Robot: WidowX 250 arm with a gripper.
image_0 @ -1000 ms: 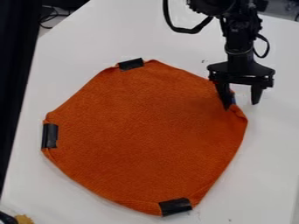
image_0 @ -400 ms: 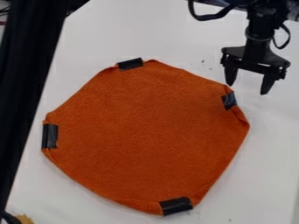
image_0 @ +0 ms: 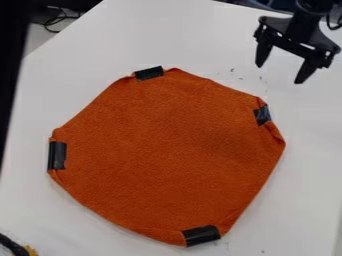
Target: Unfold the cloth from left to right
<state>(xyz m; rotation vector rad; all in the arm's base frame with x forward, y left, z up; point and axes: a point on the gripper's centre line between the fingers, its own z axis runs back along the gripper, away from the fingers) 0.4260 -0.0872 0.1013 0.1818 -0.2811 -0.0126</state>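
Observation:
My gripper [image_0: 279, 75] hangs at the upper right, above and clear of the cloth's right corner, its two fingers spread wide with nothing between them. The orange cloth [image_0: 163, 155] lies spread out flat on the white table, with slightly tucked edges. Black patches mark its corners: one at the top [image_0: 149, 73], one at the left [image_0: 57, 155], one at the bottom [image_0: 201, 235] and one at the right [image_0: 262, 115].
The white table [image_0: 304, 200] reaches past the cloth on all sides. A dark upright shape [image_0: 12, 60] runs along the left edge. Cables [image_0: 57, 20] lie beyond the table at the upper left, and a black and yellow object [image_0: 15, 246] is at the lower left corner.
My gripper has moved up and away from the cloth's right corner, uncovering the black patch there. That corner has shifted very slightly; the rest of the cloth has stayed in place.

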